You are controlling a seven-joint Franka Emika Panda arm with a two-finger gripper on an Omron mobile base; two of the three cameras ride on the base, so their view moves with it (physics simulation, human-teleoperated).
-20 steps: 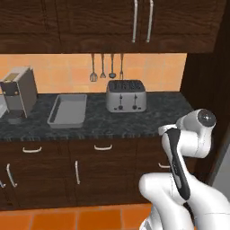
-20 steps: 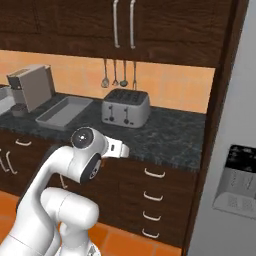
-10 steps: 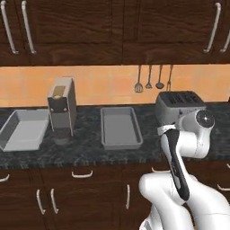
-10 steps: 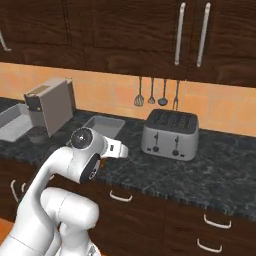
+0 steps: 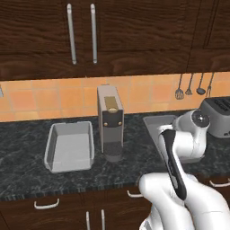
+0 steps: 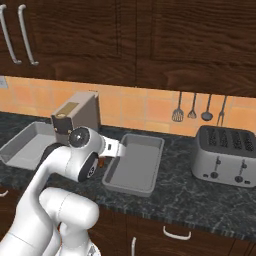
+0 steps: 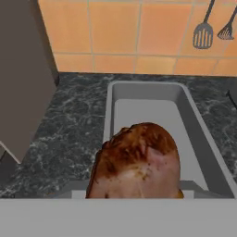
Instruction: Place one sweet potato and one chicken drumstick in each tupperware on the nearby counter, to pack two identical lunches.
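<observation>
My arm point(image 5: 179, 179): glossy white rounded links, dark grey joint caps w/ silver hub, black strip along forearm.

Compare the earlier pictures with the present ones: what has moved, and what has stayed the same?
The base drove left along the counter, so the whole view shifted: the toaster slid right and a second tupperware appeared. The gripper still holds the chicken drumstick. The counter items themselves stayed put.

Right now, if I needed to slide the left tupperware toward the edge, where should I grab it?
Pinch the rim of the near short wall of the left tupperware from straight above, one finger inside. It lies flat, open-topped, with thin low walls; the coffee machine crowds its right side. The gripper is full with the chicken drumstick.
</observation>
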